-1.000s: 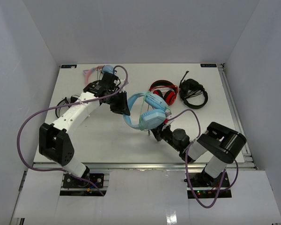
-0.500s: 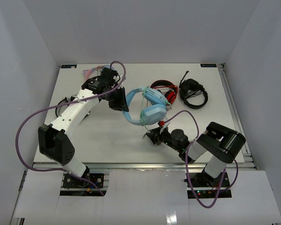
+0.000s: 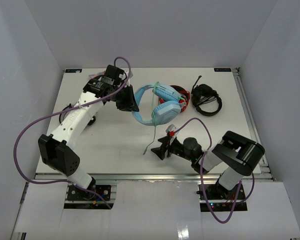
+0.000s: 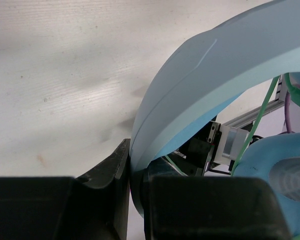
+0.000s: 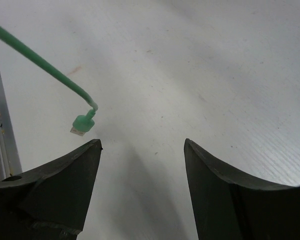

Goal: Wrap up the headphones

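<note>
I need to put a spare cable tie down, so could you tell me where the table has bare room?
Bare: the near-left table between the left arm and the right tool, and the right side past the black headset. Crowded: the far middle, where the headphones in the left tool are next to the red pair.

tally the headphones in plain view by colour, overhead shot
light blue headphones: 1
red headphones: 1
black headset: 1
total: 3
whatever lies under the left arm is too hidden to count
</note>
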Controlling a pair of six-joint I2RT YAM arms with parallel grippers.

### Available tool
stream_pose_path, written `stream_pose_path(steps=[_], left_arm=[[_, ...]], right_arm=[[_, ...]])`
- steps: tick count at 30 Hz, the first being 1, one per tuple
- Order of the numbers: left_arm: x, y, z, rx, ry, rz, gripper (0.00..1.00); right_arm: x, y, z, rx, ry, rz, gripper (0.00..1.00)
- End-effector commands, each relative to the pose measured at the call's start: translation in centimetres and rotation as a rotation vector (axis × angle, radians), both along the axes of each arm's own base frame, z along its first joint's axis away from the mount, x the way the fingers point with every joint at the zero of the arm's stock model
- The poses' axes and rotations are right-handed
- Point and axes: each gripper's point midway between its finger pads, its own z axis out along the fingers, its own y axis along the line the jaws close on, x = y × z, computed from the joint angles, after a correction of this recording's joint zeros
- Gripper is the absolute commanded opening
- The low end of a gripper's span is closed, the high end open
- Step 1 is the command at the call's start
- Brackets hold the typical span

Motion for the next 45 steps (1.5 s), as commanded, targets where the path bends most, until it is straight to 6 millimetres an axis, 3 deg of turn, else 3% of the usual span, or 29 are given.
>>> stream_pose_path(steps=[1, 10, 24, 39, 45], left_arm=[[0.1, -1.7, 4.2, -0.127, -0.048, -0.018, 0.00], [0.2, -2.2, 6.3, -0.168, -0.073, -0.022, 0.00], [-0.4, -2.7, 8.2, -0.228, -0.089, -0.030, 0.00], [-0.2, -3.1, 9.2, -0.265, -0.109, -0.027, 0.00], [-0.2, -3.1, 9.4, -0.267, -0.115, -0.026, 0.00]], right_arm=[[-1.3, 1.2, 15.4, 0.460, -0.413, 0.102, 0.73], [-4.3, 2.6, 17.0, 0.499, -0.439, 0.302, 0.70], [-2.8, 3.3, 17.7, 0.524, -0.431, 0.254, 0.69], [-1.7, 3.9, 16.8, 0.518, -0.388, 0.221, 0.57], [-1.7, 3.6, 16.9, 0.516, -0.397, 0.209, 0.42]])
